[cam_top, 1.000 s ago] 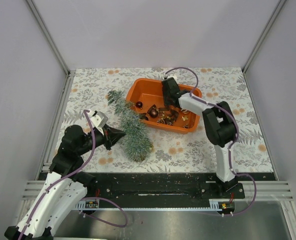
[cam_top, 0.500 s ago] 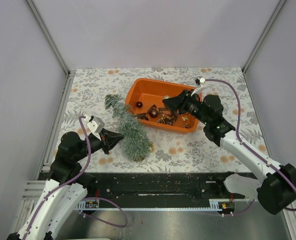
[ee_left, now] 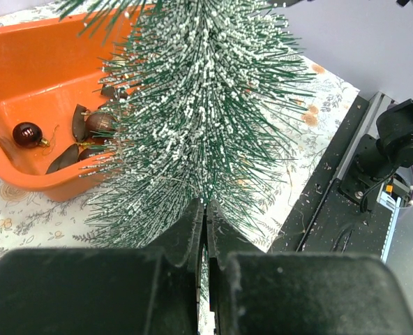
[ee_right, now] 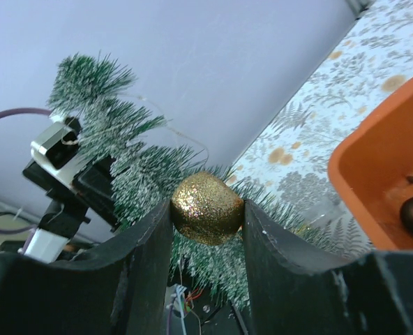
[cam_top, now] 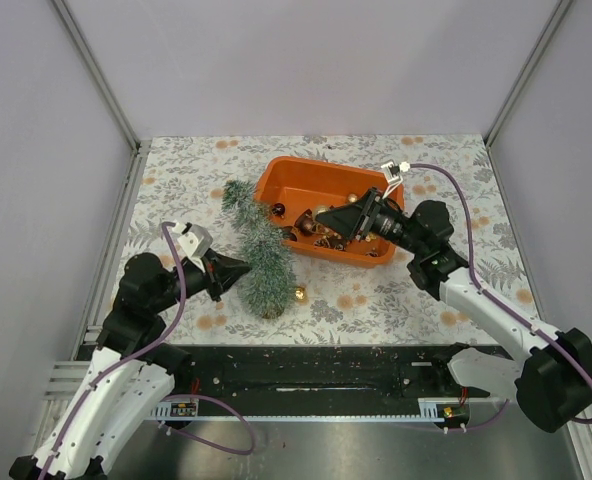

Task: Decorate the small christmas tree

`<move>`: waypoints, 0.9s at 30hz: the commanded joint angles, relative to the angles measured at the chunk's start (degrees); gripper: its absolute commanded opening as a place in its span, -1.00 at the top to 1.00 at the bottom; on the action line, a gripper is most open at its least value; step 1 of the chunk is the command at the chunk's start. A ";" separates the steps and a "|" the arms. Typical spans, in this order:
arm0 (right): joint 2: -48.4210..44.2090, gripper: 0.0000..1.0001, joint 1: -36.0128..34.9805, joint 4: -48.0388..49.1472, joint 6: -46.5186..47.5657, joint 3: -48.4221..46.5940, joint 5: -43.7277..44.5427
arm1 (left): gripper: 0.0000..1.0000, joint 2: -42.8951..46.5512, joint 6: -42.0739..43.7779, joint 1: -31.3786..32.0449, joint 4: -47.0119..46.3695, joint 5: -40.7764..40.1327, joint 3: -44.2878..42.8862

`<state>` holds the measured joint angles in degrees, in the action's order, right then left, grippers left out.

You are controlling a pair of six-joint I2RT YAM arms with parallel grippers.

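Observation:
The small christmas tree (cam_top: 257,250) stands upright on the floral mat, its tip up. My left gripper (cam_top: 242,270) is shut on the tree's lower part; in the left wrist view the jaws (ee_left: 205,206) pinch its frosted needles (ee_left: 206,105). My right gripper (cam_top: 324,221) is shut on a gold glitter bauble (cam_top: 320,212) and holds it over the tray's left half, pointing at the tree. The right wrist view shows this bauble (ee_right: 206,208) between the fingers, with the tree (ee_right: 140,174) behind it.
A gold bauble (cam_top: 298,294) hangs on the tree's low right side. The tray holds a dark red bauble (ee_left: 26,134), brown cones and gold pieces (cam_top: 338,238). The black base rail (cam_top: 306,372) runs along the near edge.
My right gripper has come out of the tray with the gold glitter bauble and moved left toward the tree. The tree's tip has swung right. A gold bauble still hangs low on the tree.

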<state>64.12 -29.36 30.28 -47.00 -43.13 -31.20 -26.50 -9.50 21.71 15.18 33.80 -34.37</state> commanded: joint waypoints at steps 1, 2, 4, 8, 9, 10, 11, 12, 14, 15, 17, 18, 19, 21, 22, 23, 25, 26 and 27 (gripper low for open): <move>-0.14 0.48 -0.08 8.91 -4.49 1.56 -5.70 | 0.94 -0.65 0.18 -0.27 -7.44 2.58 -3.51; 0.22 0.48 -0.08 9.96 -4.94 1.82 -6.15 | 0.94 -0.92 0.44 -0.27 -8.32 2.85 -3.42; 0.83 0.49 -0.08 11.46 -6.16 2.61 -6.15 | 0.94 -2.06 0.62 -0.27 -9.72 3.11 -3.16; 1.88 0.52 -0.25 16.11 -8.62 4.28 -6.33 | 0.95 -3.56 -0.17 -0.27 -12.27 3.90 -2.28; 2.15 0.52 -0.43 16.91 -9.07 4.55 -6.50 | 0.95 -3.38 -0.26 -0.27 -12.28 3.90 -1.85; 2.59 0.53 -0.60 17.35 -9.33 4.72 -6.42 | 0.95 -3.12 -0.26 -0.27 -12.28 3.90 -1.23; 2.94 0.53 -0.95 18.14 -9.86 5.16 -6.33 | 0.95 -2.68 -0.26 -0.27 -11.93 3.82 -0.62; 3.47 0.54 -1.22 19.28 -10.30 5.43 -6.15 | 0.95 -2.24 -0.08 -0.27 -11.49 3.55 -0.26; 5.05 0.55 -2.10 22.43 -12.05 6.13 -6.24 | 0.95 -1.19 0.26 -0.27 -10.53 3.20 0.62; 5.66 0.56 -2.36 23.93 -12.76 6.31 -6.24 | 0.95 -0.84 0.44 -0.27 -10.00 3.03 0.88; 6.11 0.56 -2.63 25.70 -13.46 6.83 -5.89 | 0.95 0.13 1.06 -0.27 -8.60 2.76 1.41; 6.11 0.56 -2.80 25.79 -13.64 7.10 -5.72 | 0.95 0.31 1.49 -0.27 -7.89 2.76 1.50; 6.11 0.55 -2.89 25.97 -13.64 7.27 -5.63 | 0.95 0.66 1.76 -0.27 -7.28 2.85 1.67; 6.11 0.56 -3.42 27.02 -13.90 7.71 -5.45 | 0.95 1.01 2.29 -0.27 -6.48 2.76 2.03; 6.28 0.56 -3.68 27.63 -14.17 7.98 -5.36 | 0.95 1.19 2.55 -0.27 -6.30 2.76 2.20; 6.20 0.56 -3.94 28.07 -14.43 8.41 -5.27 | 0.95 1.28 2.73 -0.36 -6.13 2.59 2.46; 6.37 0.56 -4.38 29.13 -14.96 9.12 -4.75 | 0.95 1.36 3.17 -0.27 -5.78 2.59 2.90; 6.37 0.56 -4.56 29.83 -15.31 9.47 -4.66 | 0.95 1.36 3.43 -0.27 -5.69 2.41 3.17; 6.54 0.56 -5.00 30.53 -15.40 9.65 -4.57 | 0.95 1.28 3.61 -0.36 -5.60 2.50 3.34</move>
<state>70.41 -33.01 54.41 -60.86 -34.26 -36.10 -26.00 -7.44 21.67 11.44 35.81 -31.88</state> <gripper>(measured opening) 0.489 0.048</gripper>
